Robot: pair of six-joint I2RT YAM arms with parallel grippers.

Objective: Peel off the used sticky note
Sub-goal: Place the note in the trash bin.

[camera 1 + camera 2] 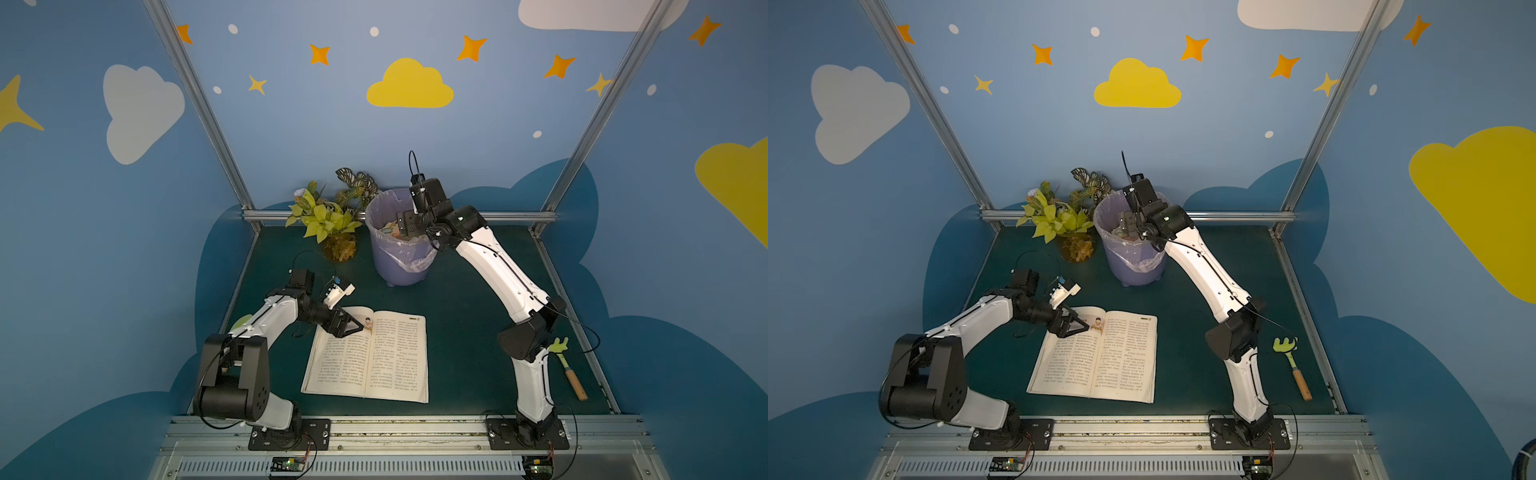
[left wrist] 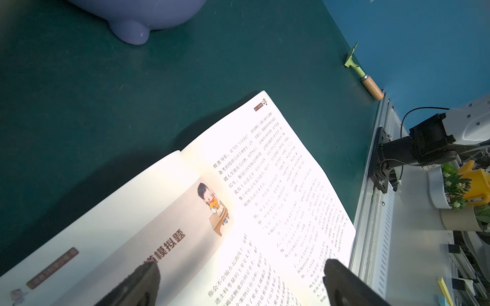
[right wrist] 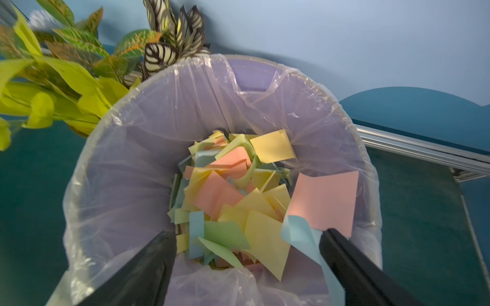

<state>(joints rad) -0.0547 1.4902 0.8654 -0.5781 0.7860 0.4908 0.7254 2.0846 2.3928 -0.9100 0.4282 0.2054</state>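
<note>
Peeling looks done: the right gripper (image 3: 248,234) hangs wide open and empty over the far bin (image 3: 185,87), the pink sticky note (image 3: 323,201) loose inside its rim. The left gripper (image 2: 241,265), also spread and empty, hovers above the near book (image 1: 374,357).

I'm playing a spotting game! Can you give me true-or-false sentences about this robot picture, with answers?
1. The right gripper hangs open over the purple plastic bin lined with a clear bag. True.
2. That bin is empty. False: colourful paper sticky notes lie inside.
3. The left gripper is open above the open paper book. True.
4. The green rake with a wooden handle lies on the book. False: it lies on the green table.
</note>
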